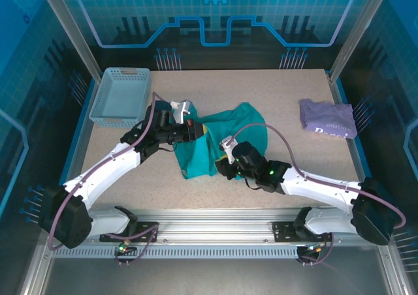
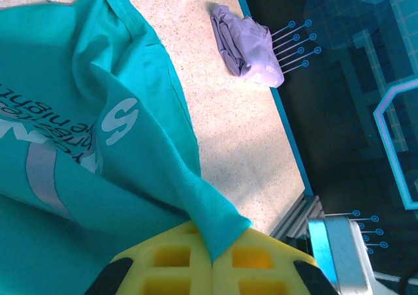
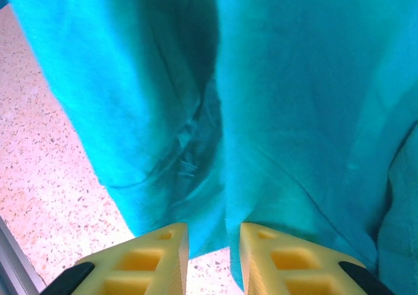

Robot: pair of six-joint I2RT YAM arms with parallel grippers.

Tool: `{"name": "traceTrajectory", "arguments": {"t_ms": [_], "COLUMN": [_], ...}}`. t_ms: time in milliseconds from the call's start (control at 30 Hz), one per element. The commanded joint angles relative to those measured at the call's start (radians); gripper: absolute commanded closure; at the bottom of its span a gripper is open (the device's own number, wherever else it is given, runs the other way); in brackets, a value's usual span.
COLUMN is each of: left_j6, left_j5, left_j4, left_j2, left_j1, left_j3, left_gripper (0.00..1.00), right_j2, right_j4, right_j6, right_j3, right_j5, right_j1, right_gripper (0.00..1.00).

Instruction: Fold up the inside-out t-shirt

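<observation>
The teal inside-out t-shirt [image 1: 230, 133] lies crumpled in the middle of the table, bunched into loose folds. My left gripper [image 1: 201, 132] is at its left side, shut on a twisted corner of the cloth. In the left wrist view the t-shirt [image 2: 98, 112] runs taut from the closed yellow fingers of that gripper [image 2: 215, 259], and pale lettering shows on it. My right gripper [image 1: 221, 163] sits at the shirt's near edge. In the right wrist view the gripper [image 3: 214, 233] stands open, jaws a little apart. The t-shirt [image 3: 274, 99] hangs down to them, and bare table shows in the gap.
A lavender folded garment [image 1: 328, 117] lies at the right side of the table, near the edge [image 2: 245, 50]. A pale blue basket [image 1: 121, 96] stands at the back left. Speckled tabletop [image 3: 39, 177] lies left of the right gripper.
</observation>
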Motion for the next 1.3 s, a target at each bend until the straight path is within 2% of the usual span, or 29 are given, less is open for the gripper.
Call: {"name": "traceTrajectory", "arguments": {"t_ms": [0,233,333,567,667,900,1033,1067,1167,1200,1267], "left_j6": [0.016,0.022,0.026,0.036,0.04,0.049,0.052,0.054,0.059,0.056,0.054], "left_j5": [0.009,0.005,0.001,-0.006,-0.007,-0.006,-0.009,-0.013,-0.066,-0.094,-0.164], "left_j4": [0.002,-0.005,-0.011,-0.017,-0.016,-0.021,-0.024,-0.029,-0.062,-0.073,-0.085], "left_j2": [-0.024,-0.021,-0.027,-0.036,-0.037,-0.036,-0.044,-0.048,-0.074,-0.089,-0.121], "left_j1": [-0.007,-0.007,-0.007,-0.005,-0.005,-0.005,-0.005,-0.004,0.018,0.036,0.073], "left_j3": [-0.005,-0.002,-0.003,-0.005,-0.007,-0.007,-0.01,-0.01,-0.014,-0.024,-0.051], "left_gripper": [1.0,1.0,1.0,1.0,1.0,1.0,1.0,1.0,1.0,1.0,1.0], "right_j2": [-0.023,0.025,0.08,0.2,0.219,0.31,0.371,0.379,0.331,0.29,0.205], "right_j4": [0.062,0.147,0.145,0.148,0.203,0.266,0.289,0.289,0.29,0.289,0.289], "right_j6": [-0.003,-0.052,-0.019,0.022,0.02,0.033,0.027,0.024,-0.014,-0.041,-0.085], "right_j3": [-0.009,-0.018,0.003,0.048,0.044,0.099,0.146,0.157,0.141,0.119,0.072], "right_j5": [0.101,-0.048,-0.091,-0.074,-0.094,-0.152,-0.132,-0.126,-0.159,-0.192,-0.324], "right_j1": [0.056,0.092,0.041,-0.076,-0.101,-0.108,-0.116,-0.124,-0.158,-0.172,-0.207], "right_gripper": [0.74,0.84,0.87,0.87,0.83,0.61,0.58,0.63,0.95,1.0,1.0]}}
